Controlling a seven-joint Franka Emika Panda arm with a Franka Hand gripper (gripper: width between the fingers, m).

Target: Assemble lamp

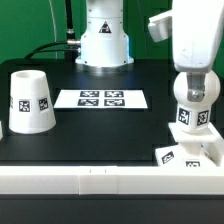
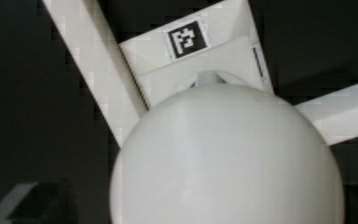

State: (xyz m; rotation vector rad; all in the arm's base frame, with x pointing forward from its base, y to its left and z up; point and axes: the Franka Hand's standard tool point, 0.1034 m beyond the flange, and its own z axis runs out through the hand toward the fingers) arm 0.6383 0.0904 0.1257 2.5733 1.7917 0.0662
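Note:
The bulb [image 1: 190, 117], white with square tags on its sides, stands upright on the flat square base [image 1: 168, 155] at the front of the exterior view's right. My gripper [image 1: 193, 100] hangs straight over the bulb, open, its fingers either side of the round top. In the wrist view the bulb's dome [image 2: 220, 150] fills the middle, and the base [image 2: 190, 45] with one tag shows behind it; my fingers are partly visible there. The tapered shade [image 1: 30, 101] stands apart, mouth down, at the exterior view's left.
The marker board [image 1: 101, 98] lies flat in the middle of the black table. A white wall [image 1: 100, 181] runs along the front edge, just before the base. The arm's white pedestal [image 1: 104, 45] stands at the back.

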